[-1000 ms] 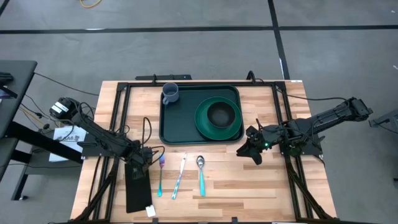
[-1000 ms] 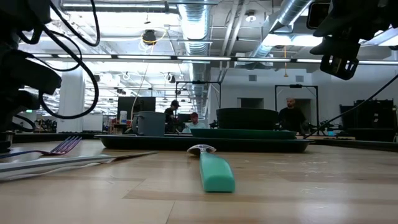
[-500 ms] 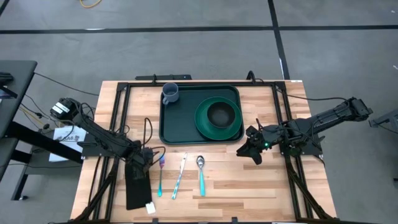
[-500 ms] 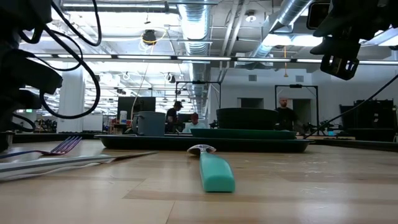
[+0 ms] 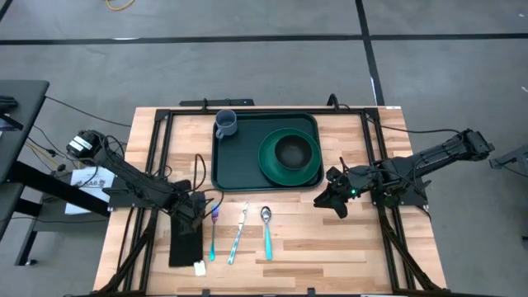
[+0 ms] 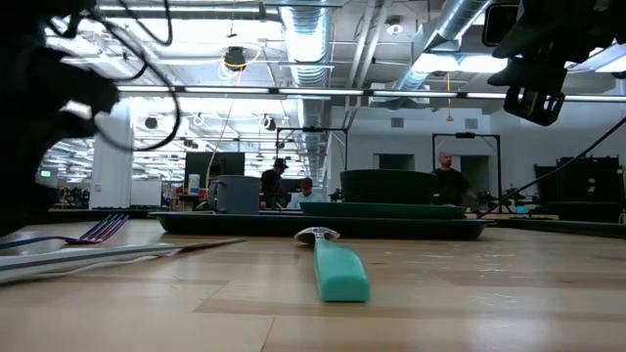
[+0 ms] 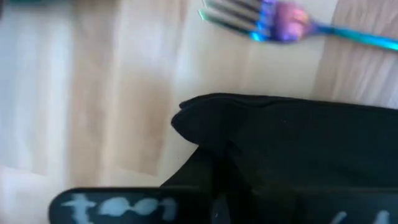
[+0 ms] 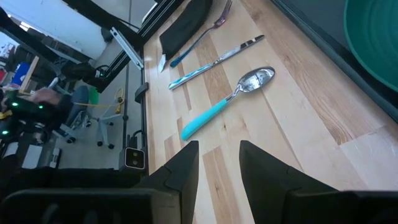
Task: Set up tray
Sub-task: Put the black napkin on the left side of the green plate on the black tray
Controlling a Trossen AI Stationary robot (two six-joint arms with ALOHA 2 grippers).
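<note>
The left gripper [image 5: 195, 208], at eight o'clock from the tray [image 5: 266, 152], has just clamped shut, apparently on the black napkin [image 5: 186, 243], now shifted; the right gripper [image 5: 334, 198] waits with fingers apart.

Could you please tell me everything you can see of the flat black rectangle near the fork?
The black rectangle is a narrow, flat, matte dark piece, soft-looking like folded cloth, lying lengthwise on the wooden table at its left front, beside the fork. A small white tag shows at its near end. The left end effector is shut on its far end, where the edge looks bunched up. It lies outside the green tray.
</note>
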